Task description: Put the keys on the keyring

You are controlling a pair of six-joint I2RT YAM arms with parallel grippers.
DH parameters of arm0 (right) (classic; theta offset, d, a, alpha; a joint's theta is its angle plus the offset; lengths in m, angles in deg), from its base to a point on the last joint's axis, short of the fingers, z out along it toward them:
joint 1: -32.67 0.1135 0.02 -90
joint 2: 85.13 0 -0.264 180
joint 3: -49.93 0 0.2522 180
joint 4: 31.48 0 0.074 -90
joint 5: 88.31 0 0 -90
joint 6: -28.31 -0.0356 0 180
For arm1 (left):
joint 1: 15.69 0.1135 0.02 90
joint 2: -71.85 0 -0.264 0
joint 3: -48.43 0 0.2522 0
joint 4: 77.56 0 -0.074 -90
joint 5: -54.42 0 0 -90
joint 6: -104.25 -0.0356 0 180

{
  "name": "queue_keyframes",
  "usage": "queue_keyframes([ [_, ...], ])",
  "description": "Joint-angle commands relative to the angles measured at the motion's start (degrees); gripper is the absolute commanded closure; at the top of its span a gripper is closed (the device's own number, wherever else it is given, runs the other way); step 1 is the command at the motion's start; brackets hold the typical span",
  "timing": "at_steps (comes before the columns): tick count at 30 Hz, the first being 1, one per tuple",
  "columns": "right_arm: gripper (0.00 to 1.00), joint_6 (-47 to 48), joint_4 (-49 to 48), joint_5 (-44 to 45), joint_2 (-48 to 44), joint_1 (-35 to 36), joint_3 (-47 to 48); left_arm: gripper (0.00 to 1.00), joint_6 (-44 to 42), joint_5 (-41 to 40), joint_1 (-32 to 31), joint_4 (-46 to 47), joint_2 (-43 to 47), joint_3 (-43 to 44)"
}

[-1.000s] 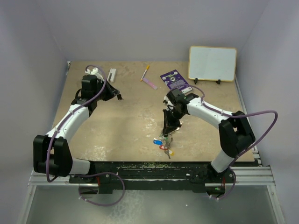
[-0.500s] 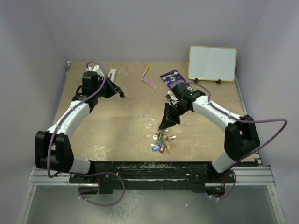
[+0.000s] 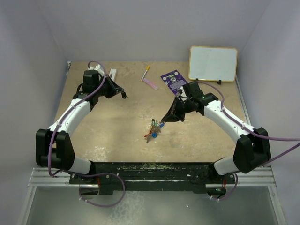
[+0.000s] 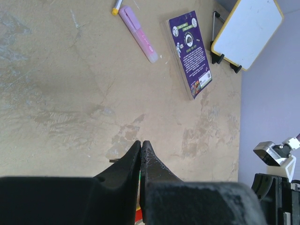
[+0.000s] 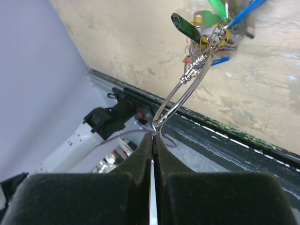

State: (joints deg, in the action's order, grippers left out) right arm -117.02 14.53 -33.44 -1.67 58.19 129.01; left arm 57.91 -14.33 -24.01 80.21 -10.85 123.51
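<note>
**Right gripper** [image 5: 153, 136]. The fingers are pressing shut on the near arc of the keyring [image 5: 180, 96] and are gripping nothing else. The ring is reaching out from the fingertips over the middle of the table [image 3: 117, 126].

**Keys** [image 3: 152, 132]. Green, blue, yellow and red tags are bunching at the ring's far end, beyond a twisted wire join. They are looking threaded on. Not every key is on the ring, and whether the bunch is touching the table is not showing.

**Left gripper** [image 4: 141, 149]. The fingers are shut on a key with a black head. It is hovering over the far left of the table, well apart from the ring.

**Step in hand, as judged.** The right arm is carrying or presenting the loaded ring.
- The wire is thin and is likely to be twisting or slipping between the pads, so the pinch is wanting firmness.
- Slow travel is advisable so the bunch is not swinging.
- The pads are best gripping clear of the wire join.
- If the left gripper is helping after letting go of its key, it is better taking the ring's free arc than the tags.

**Containers.** No box, tray or bowl is showing. The ring is serving as the only holder, with the other keys as its contents.

**Other items.** The card [image 4: 190, 54] and highlighter [image 4: 138, 33] are lying at the far side of the table. The whiteboard [image 4: 248, 28] is standing there on its stand. None of them is holding anything.
</note>
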Motion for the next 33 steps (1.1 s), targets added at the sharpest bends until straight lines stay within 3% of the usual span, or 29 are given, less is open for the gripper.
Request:
queue_keyframes([
  [1,1.0,-3.7,3.6,6.4,-4.9,-1.4,-1.7,0.96,0.6,1.2,0.3,1.0,0.0,2.5],
  [6,1.0,4.9,16.8,15.2,-5.7,-3.2,-2.8,0.96,0.6,1.0,0.3,1.2,-0.4,2.2],
  [13,1.0,6.8,14.9,16.2,-7.0,-4.9,-10.4,0.96,0.9,1.2,0.3,1.3,-1.1,2.3],
  [15,1.0,9.0,15.7,15.9,-5.0,-5.0,-8.3,0.96,0.9,1.2,0.3,1.2,-1.0,2.3],
  [20,1.0,14.3,17.2,17.4,2.4,-4.4,7.5,0.96,0.4,-1.4,0.3,0.9,-0.3,2.9],
  [26,1.0,20.2,24.7,17.4,10.2,-1.5,21.4,0.96,-2.6,-5.4,1.6,-1.7,1.2,6.0],
  [30,1.0,17.6,28.1,22.5,6.9,-2.0,15.3,0.96,-3.1,-6.1,2.2,-1.9,2.3,5.3],
  [33,0.89,16.5,27.0,24.1,3.9,-2.1,8.1,0.96,-3.1,-5.9,2.3,-1.5,2.6,4.3],
])
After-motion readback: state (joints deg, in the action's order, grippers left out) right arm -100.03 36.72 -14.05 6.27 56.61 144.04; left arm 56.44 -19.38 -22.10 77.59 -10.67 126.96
